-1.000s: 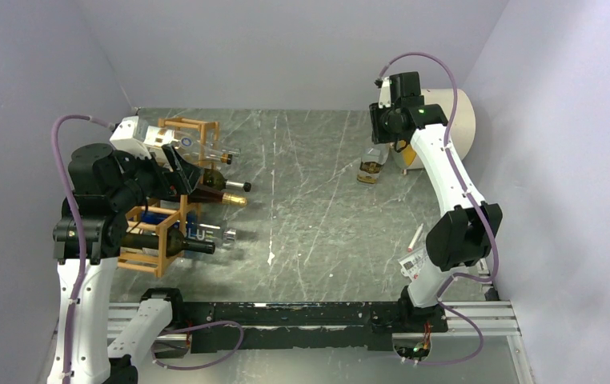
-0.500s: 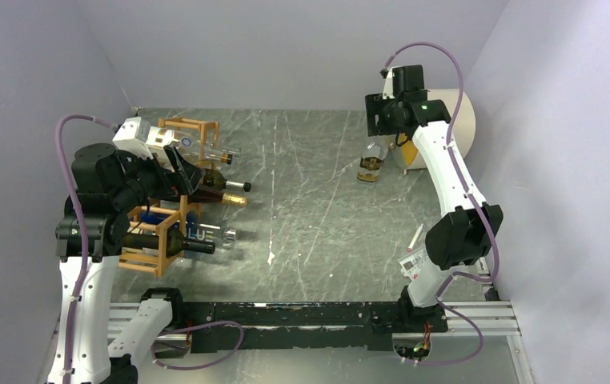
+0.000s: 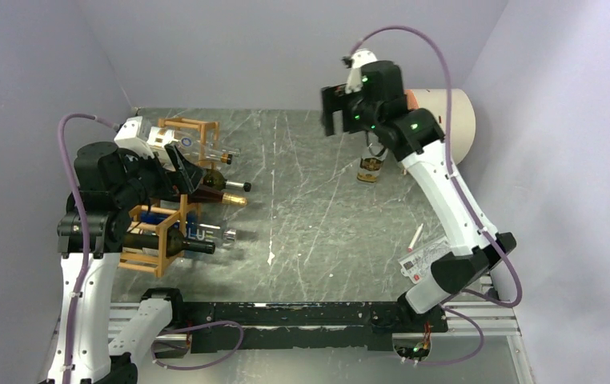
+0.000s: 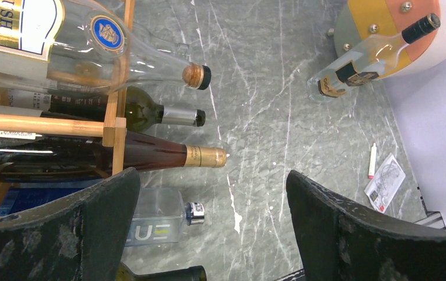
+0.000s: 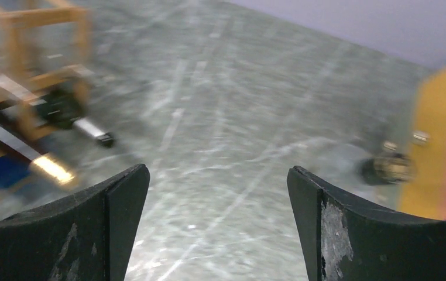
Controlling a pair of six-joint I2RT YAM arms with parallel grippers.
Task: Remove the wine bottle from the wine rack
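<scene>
The wine rack (image 3: 154, 260) of light wooden bars stands at the table's left and shows again in the left wrist view (image 4: 119, 111). Several bottles lie in it, necks pointing right: a clear one (image 4: 150, 64), a green one (image 4: 150, 112) and a dark one with gold foil (image 4: 200, 156). One wine bottle (image 3: 371, 164) stands upright on the table at the back right, apart from both grippers. My left gripper (image 3: 186, 172) hangs open beside the rack's bottle necks (image 4: 213, 181). High over the table's back middle, my right gripper (image 3: 332, 120) is open and empty (image 5: 218, 172).
A beige drum (image 3: 455, 120) with an orange and yellow face lies behind the standing bottle. A clear square bottle (image 4: 159, 219) lies at the rack's foot. A printed card (image 3: 418, 260) and a white pen (image 3: 415, 237) lie near the right arm's base.
My right gripper opened, let go of the standing bottle's top, rose and swung left toward the table's middle. The left arm has hardly moved.
</scene>
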